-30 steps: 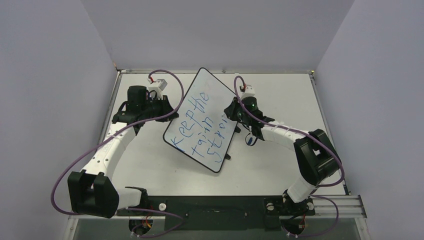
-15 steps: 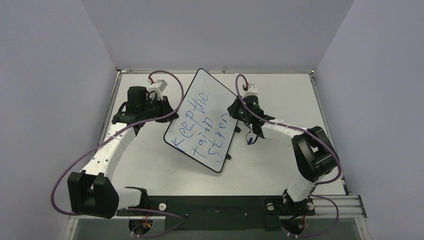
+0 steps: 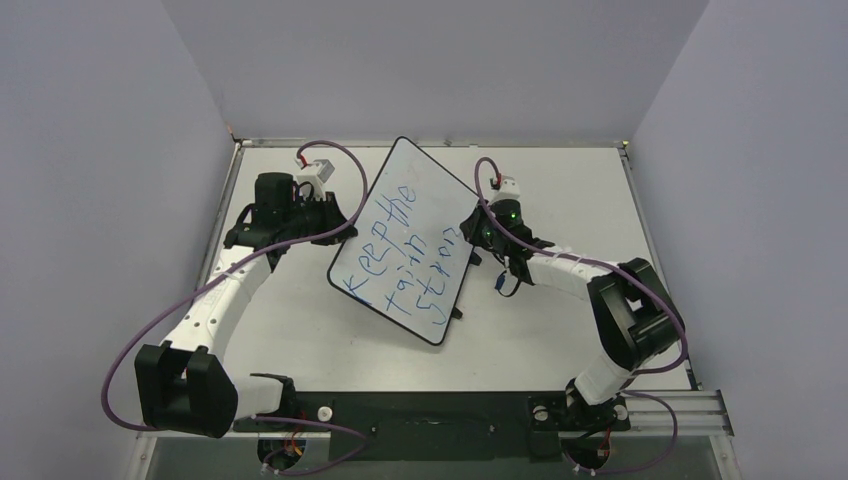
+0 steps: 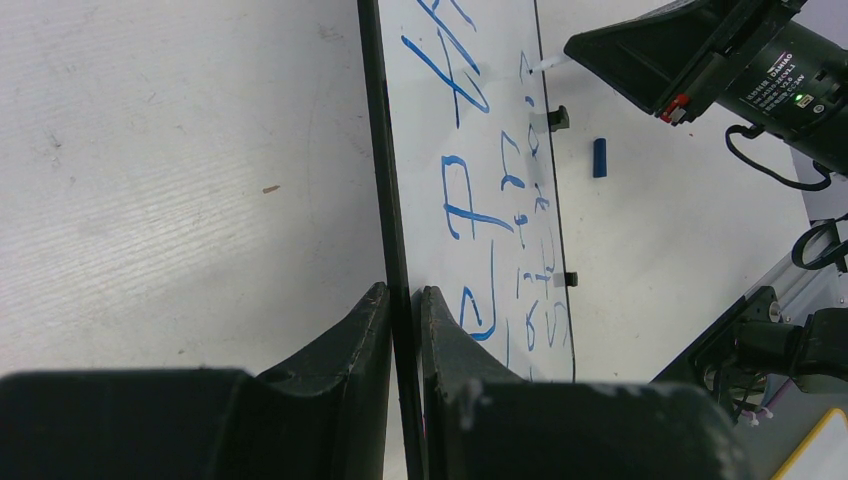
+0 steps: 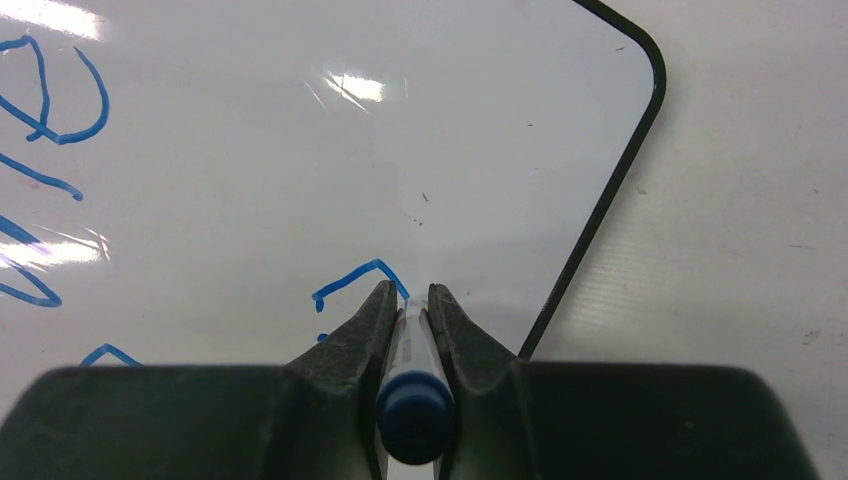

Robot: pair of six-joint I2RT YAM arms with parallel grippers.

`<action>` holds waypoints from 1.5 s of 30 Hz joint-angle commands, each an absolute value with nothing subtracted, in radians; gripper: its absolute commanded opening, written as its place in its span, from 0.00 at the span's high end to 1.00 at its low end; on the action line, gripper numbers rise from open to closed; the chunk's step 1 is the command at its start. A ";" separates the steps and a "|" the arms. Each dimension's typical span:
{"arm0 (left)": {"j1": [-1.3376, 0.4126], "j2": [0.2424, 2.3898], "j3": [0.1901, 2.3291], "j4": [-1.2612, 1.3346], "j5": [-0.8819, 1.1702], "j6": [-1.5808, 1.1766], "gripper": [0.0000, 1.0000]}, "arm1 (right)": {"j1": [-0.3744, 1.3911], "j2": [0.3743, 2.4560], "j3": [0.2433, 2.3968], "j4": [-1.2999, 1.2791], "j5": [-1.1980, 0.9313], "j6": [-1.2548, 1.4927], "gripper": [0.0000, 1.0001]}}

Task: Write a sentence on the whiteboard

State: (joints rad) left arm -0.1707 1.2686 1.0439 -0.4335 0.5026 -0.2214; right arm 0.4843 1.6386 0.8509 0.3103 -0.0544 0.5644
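The whiteboard (image 3: 420, 180) lies tilted on the table, propped up at its left edge. Blue handwritten lines of the sentence (image 3: 398, 250) run slanted across it. My left gripper (image 3: 338, 226) is shut on the board's black left rim (image 4: 380, 150), one finger on each side (image 4: 403, 292). My right gripper (image 3: 470, 234) is shut on a blue-ended marker (image 5: 412, 385). The marker's tip touches the whiteboard (image 5: 300, 130) near its right edge, at the end of a fresh blue stroke (image 5: 358, 275). Both fingers (image 5: 410, 290) clamp the marker's barrel.
A small blue marker cap (image 3: 498, 283) lies on the table right of the board, also seen in the left wrist view as the cap (image 4: 599, 157). Small black feet (image 4: 560, 118) stick out from the board's right rim. Grey walls enclose the table.
My right gripper has shifted slightly toward the near right along the board's edge, and the last blue word has grown by a stroke. The left arm and board have stayed put.
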 commanded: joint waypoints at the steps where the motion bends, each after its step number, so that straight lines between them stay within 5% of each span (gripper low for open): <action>1: -0.196 1.239 1.044 -0.424 0.546 -0.183 1.00 | 0.489 1.618 0.836 0.268 -0.065 0.561 1.00; 45: -0.203 1.238 1.042 -0.427 0.540 -0.179 1.00 | 0.395 1.784 1.109 0.336 -0.157 0.634 1.00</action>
State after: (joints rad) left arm -0.1783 1.2606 1.0424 -0.4301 0.5018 -0.2211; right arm 0.3870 1.7802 1.0664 0.2768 -0.1398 0.6224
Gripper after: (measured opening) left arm 0.101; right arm 0.106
